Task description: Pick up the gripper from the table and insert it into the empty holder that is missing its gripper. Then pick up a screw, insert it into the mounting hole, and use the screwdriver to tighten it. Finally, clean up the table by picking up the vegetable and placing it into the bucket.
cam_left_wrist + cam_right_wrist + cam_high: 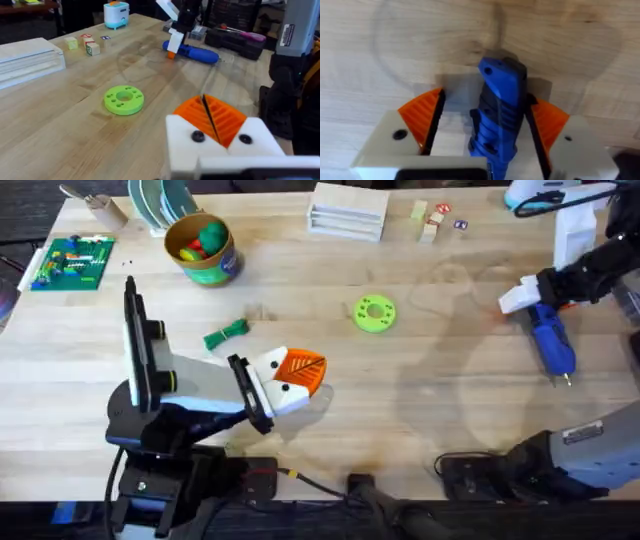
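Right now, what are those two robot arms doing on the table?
The right gripper is at the blue screwdriver, which lies on the table at the right side; its orange pads sit on either side of the handle with a gap still showing. The left gripper sits low over the table with its orange pads pressed together, holding nothing. The green vegetable still lies on the wood, not yet in the bucket. A green ring lies mid-table.
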